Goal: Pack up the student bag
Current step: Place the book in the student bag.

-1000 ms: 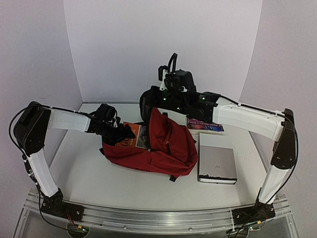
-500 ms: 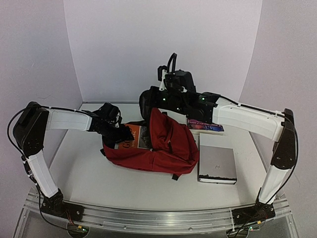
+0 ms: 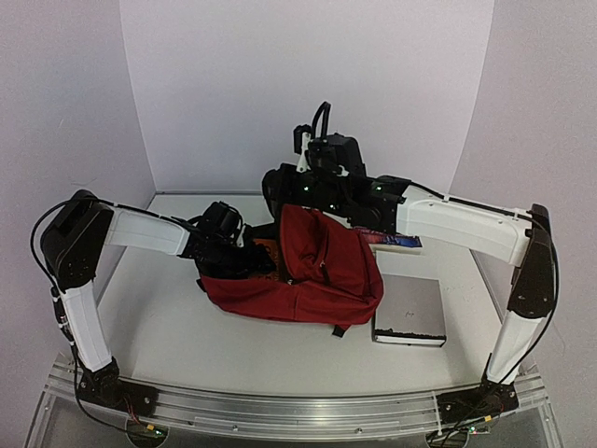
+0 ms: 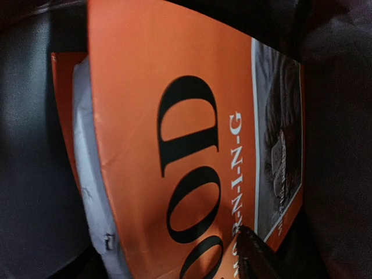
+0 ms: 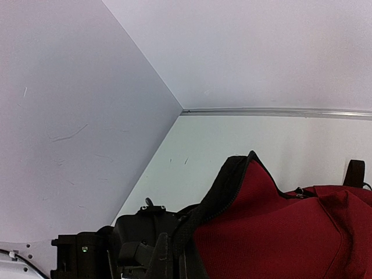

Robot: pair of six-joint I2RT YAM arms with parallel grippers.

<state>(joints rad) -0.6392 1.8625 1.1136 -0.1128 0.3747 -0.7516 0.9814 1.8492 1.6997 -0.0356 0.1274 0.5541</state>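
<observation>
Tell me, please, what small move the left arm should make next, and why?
Probably ease the orange book a little deeper into the student bag: much of its front cover shows at the mouth, which the right gripper holds lifted, and the left gripper sits behind it.

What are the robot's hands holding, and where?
Right gripper pinches the student bag by its raised top rim. Left gripper is at the orange book; grip unclear.
</observation>
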